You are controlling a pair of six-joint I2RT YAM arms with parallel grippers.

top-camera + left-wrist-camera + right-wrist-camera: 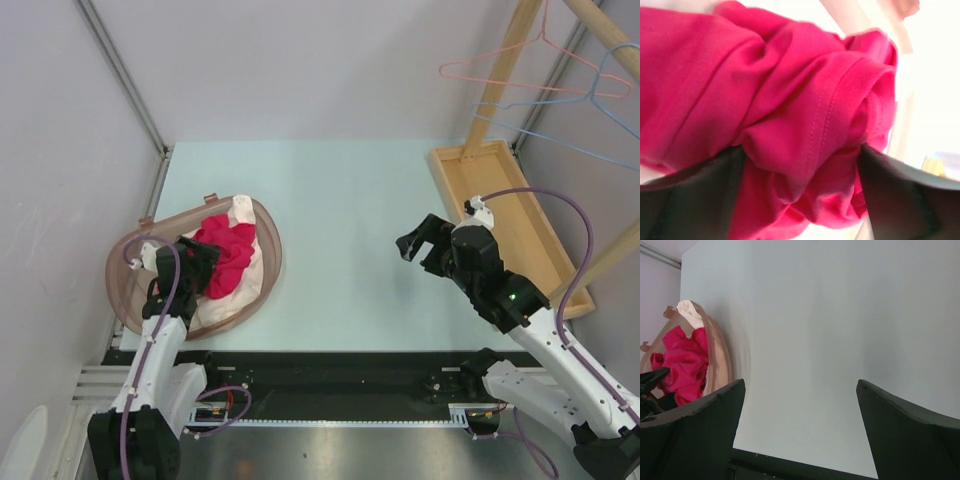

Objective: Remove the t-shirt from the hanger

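Note:
The crimson t-shirt [228, 255] lies bunched in a brown see-through basket [125, 290] at the left of the table. My left gripper [203, 266] is down in the basket, its jaws spread wide. Folds of the t-shirt [790, 90] bulge between the fingers [695, 195] of the left gripper [801, 147]. Two bare wire hangers, a pink hanger [500, 75] and a blue hanger [595, 95], hang from a wooden rack at the top right. My right gripper [418, 243] hovers open over the table's right half, with nothing in the right gripper [800, 382].
A white cloth [243, 210] lies under the t-shirt in the basket. A shallow wooden tray [520, 230] runs along the right edge, below the rack's wooden post [505, 70]. Grey walls close in the left and the back.

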